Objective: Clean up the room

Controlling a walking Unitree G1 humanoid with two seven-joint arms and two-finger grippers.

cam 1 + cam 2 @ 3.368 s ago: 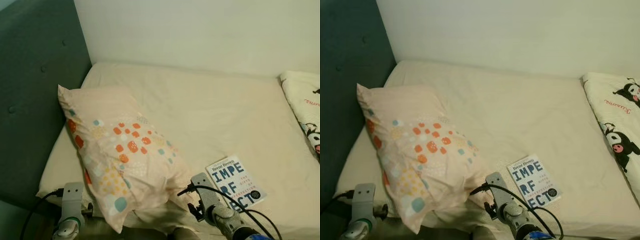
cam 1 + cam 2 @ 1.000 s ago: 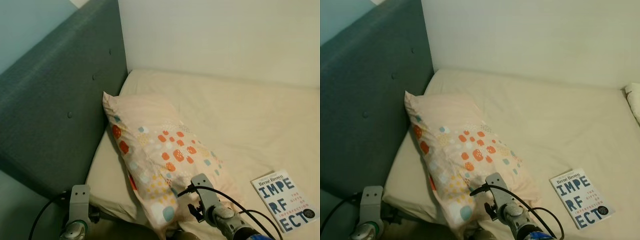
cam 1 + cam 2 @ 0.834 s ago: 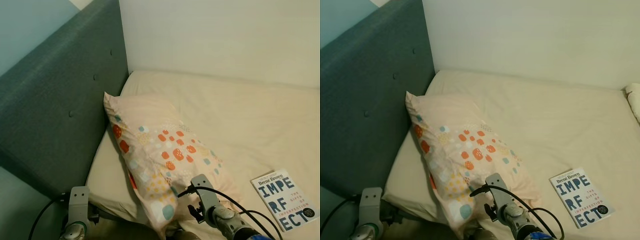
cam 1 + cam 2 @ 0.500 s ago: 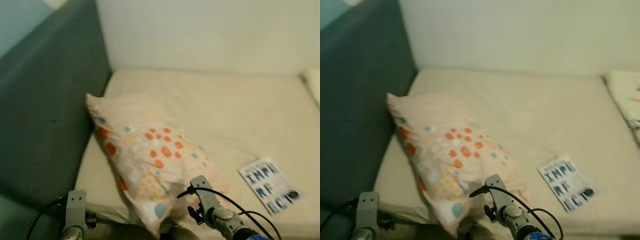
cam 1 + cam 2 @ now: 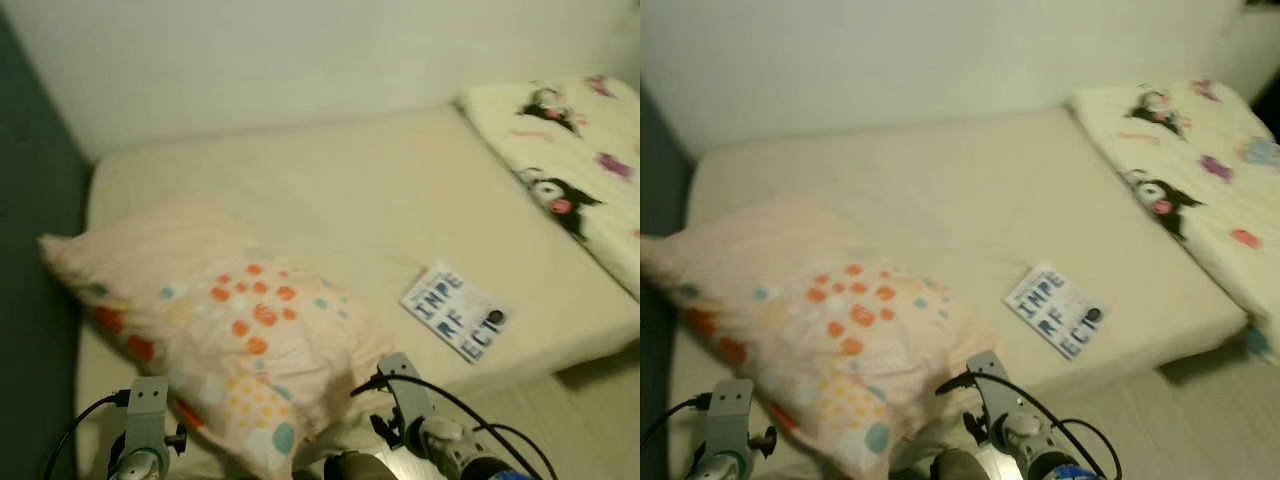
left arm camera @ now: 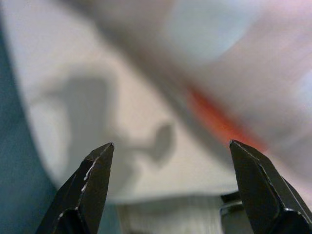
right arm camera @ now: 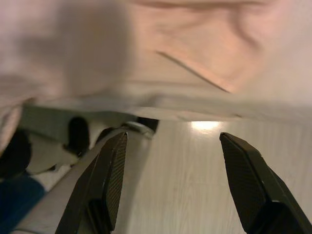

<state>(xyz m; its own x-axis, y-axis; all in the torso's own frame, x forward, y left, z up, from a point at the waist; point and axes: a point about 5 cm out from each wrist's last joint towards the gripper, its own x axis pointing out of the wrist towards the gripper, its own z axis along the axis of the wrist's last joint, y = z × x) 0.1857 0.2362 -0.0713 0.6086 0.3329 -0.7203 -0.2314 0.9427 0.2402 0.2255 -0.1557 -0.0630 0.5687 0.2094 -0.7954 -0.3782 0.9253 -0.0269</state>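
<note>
Left eye view: book [image 5: 456,313] lies flat near the bed's [image 5: 330,190] near edge, right of the pillow [image 5: 215,330]; left gripper [image 6: 170,187] and right gripper [image 7: 170,185] both gape wide, empty, low, so I'd approach squarely before reaching.

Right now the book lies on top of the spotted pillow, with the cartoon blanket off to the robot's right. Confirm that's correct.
Not quite. The book lies flat on the bare sheet, beside the spotted pillow and apart from it, not on top. The left eye view shows the gap between them. The cartoon blanket is indeed off to the robot's right.
</note>
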